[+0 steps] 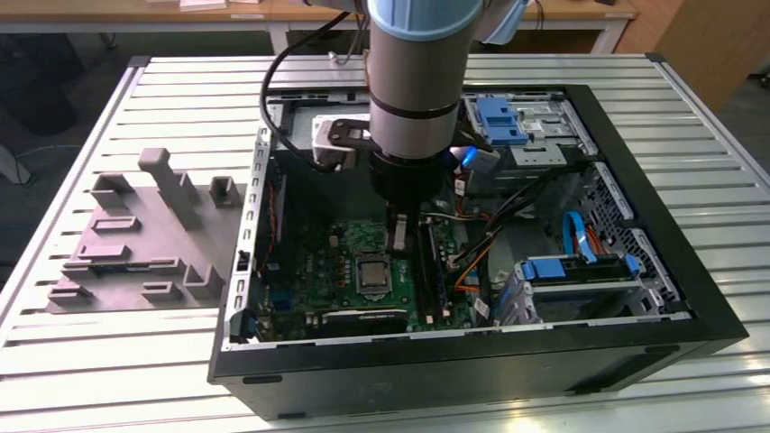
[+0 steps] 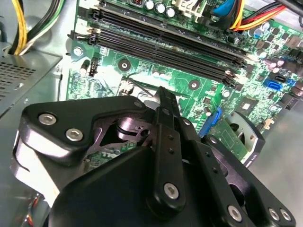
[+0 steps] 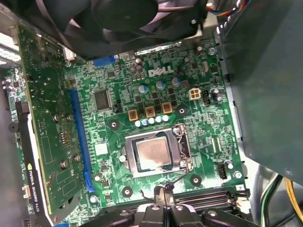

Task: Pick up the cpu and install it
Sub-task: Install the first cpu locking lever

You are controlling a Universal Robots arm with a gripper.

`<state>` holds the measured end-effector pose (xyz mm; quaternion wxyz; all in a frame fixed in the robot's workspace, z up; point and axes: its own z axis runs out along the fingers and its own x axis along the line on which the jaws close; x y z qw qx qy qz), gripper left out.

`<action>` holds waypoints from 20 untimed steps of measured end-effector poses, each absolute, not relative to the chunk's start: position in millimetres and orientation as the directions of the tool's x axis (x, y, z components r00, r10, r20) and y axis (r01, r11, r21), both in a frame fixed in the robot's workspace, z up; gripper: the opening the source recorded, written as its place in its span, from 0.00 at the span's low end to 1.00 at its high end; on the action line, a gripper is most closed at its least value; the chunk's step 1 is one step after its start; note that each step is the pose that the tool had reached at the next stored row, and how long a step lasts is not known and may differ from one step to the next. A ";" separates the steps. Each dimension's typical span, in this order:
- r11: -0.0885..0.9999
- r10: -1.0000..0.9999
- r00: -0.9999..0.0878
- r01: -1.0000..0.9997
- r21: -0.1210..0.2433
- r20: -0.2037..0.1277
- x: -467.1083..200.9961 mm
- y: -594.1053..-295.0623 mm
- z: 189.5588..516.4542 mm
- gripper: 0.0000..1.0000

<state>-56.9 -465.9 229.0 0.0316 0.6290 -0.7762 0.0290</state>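
Just beside the cpu (image 3: 152,155) in its socket (image 3: 176,166), the gripper (image 3: 162,195) hovers closed, empty.

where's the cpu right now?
The cpu sits in the metal-framed socket on the green board, seen in the first wrist view; the gripper hovers just beside the socket, near the memory slots.

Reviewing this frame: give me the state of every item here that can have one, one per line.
cpu: seated flat in the socket, metal top exposed.
socket: no cover over the chip.
gripper: above the board beside the socket, holding nothing that shows.
computer case: lying on its side, side panel off.
memory slots: empty.
expansion card: plugged in, standing on edge.
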 end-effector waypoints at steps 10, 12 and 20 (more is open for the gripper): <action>0.196 -0.977 -0.196 -0.981 -0.005 0.085 -57.4 -472.5 226.3 0.11; 0.196 -0.977 -0.196 -0.981 -0.007 0.085 -57.4 -472.6 226.3 0.11; 0.196 -0.977 -0.196 -0.981 -0.010 0.084 -57.4 -472.6 226.3 0.11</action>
